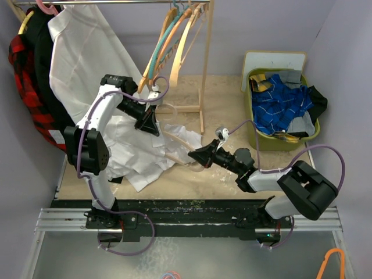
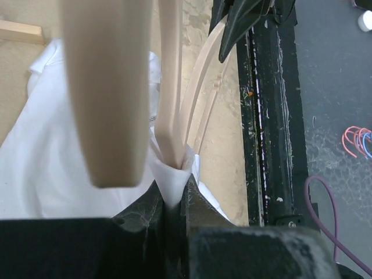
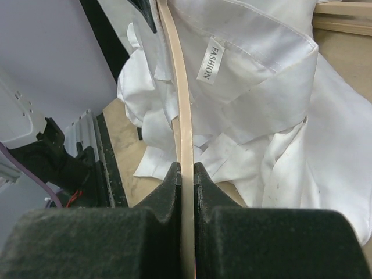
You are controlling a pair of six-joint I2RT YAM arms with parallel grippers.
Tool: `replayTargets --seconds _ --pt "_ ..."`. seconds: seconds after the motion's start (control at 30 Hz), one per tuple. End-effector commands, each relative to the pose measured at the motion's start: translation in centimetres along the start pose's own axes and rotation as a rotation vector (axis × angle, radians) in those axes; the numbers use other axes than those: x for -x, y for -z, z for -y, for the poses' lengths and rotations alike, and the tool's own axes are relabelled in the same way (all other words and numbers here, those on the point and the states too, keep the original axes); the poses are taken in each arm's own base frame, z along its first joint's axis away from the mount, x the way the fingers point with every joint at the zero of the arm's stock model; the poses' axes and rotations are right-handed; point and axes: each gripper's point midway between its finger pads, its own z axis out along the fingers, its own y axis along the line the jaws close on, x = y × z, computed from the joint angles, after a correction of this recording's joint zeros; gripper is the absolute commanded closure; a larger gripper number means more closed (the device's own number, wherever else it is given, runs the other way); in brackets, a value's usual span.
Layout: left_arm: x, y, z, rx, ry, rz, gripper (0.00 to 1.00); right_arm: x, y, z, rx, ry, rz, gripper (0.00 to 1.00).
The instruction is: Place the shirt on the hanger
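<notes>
The wrinkled white shirt lies bunched on the table between the arms. My left gripper is shut on a fold of its cloth, next to the hanger's arms. The pale tan wooden hanger lies partly inside the shirt. My right gripper is shut on one thin arm of the hanger. In the right wrist view the shirt's collar with a "FASHION" label drapes over the hanger. In the left wrist view the hanger rises close in front of the fingers.
A wooden clothes rack at the back holds teal, pink and tan hangers, a large smooth white garment and red plaid and black clothes. A green bin with blue cloth stands at the right. A black rail runs along the near edge.
</notes>
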Motion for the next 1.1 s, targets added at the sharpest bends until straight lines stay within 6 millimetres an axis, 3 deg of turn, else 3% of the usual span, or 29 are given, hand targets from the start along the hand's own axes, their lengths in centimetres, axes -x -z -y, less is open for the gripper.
replayTargets --seconds 0.0,0.03,0.1,0.13,0.17,0.3,0.37,0.47,0.63,0.73,0.8,0.93,1.07 --pt "2.1 1.8 0.9 0.071 -0.161 0.049 1.00 5.5 -0.3 -3.0 0.082 0.053 0.173 1.00" --pt "2.8 2.2 1.4 0.087 -0.175 0.068 1.00 6.0 -0.2 -3.3 0.085 0.051 0.181 0.87" --pt "4.2 3.1 2.4 0.121 -0.200 0.101 1.00 7.0 0.2 -3.8 0.077 0.056 0.200 0.45" --pt "4.9 3.5 3.0 0.145 -0.210 0.112 1.00 7.4 0.6 -3.7 0.058 0.064 0.210 0.13" --pt "5.6 4.0 3.6 0.171 -0.224 0.120 1.00 8.0 0.9 -3.6 0.031 0.074 0.224 0.02" --pt "7.4 6.6 4.7 0.331 -0.235 0.116 1.00 9.7 3.2 -2.0 -0.126 0.120 0.263 0.00" --pt "8.5 7.9 5.2 0.414 -0.228 0.126 1.00 9.7 4.4 -2.2 -0.135 0.131 0.270 0.00" --pt "10.7 9.6 6.4 0.484 -0.197 0.167 1.00 9.9 6.2 -4.3 -0.061 0.145 0.293 0.00" --pt "13.8 11.1 8.9 0.517 -0.139 0.290 1.00 7.3 7.2 -10.0 0.191 -0.023 0.184 0.00" --pt "14.1 11.6 10.8 0.439 -0.120 0.371 1.00 7.1 6.6 -11.4 0.177 -0.057 0.182 0.00" --pt "14.2 11.4 12.6 0.351 -0.124 0.422 1.00 8.5 6.0 -11.5 0.124 -0.062 0.255 0.00" --pt "15.0 12.0 16.3 0.197 -0.153 0.539 1.00 11.5 4.9 -9.8 0.000 -0.099 0.442 0.06" --pt "15.5 12.6 17.4 0.174 -0.138 0.571 1.00 13.8 1.9 -10.2 -0.027 -0.089 0.532 0.13"
